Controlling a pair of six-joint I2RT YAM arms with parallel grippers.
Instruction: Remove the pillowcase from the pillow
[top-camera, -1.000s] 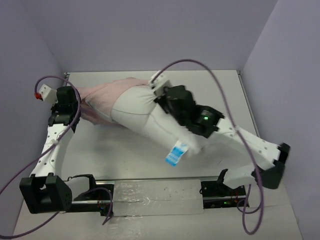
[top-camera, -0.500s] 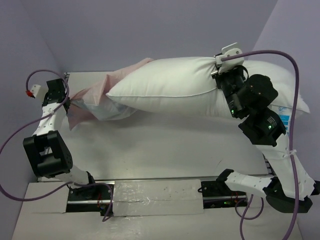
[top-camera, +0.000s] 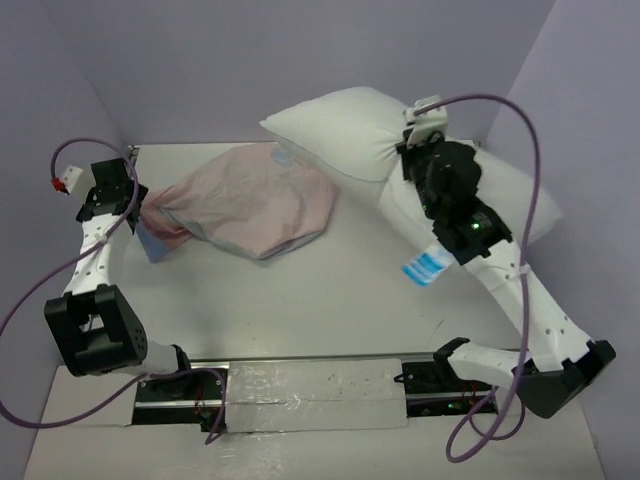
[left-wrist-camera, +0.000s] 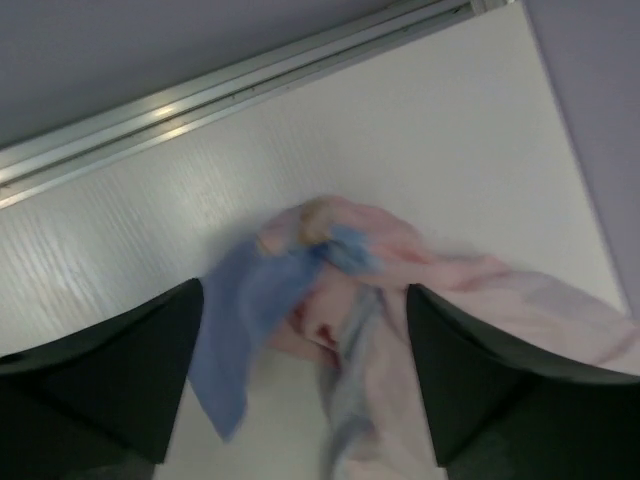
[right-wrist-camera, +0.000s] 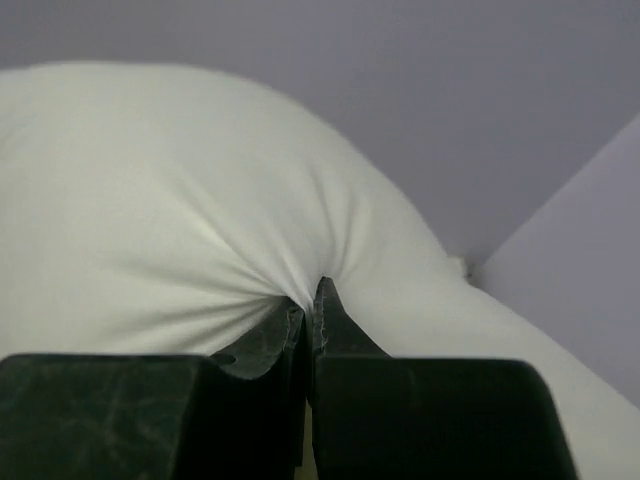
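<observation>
So the right claw (right-wrist-camera: 310, 300) is pinching the white pillow (right-wrist-camera: 150, 200), left claw (left-wrist-camera: 303, 300) spread apart over the pillowcase (top-camera: 250, 205) on the desk (top-camera: 330, 290).

On the worktop (top-camera: 300, 290): pillowcase (top-camera: 250, 205) left of centre, toward the back. The pillow (top-camera: 335, 135) is right of it and further back (outside the case, not in it). At the pillowcase's left end, the left hand (top-camera: 138, 212); on the pillow's middle, the right hand (top-camera: 408, 152).

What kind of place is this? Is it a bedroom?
Probably a robot testing booth: plain purple walls box in a white table, and a left arm and right arm bolted at its near edge work on a pillow and pillowcase.
</observation>
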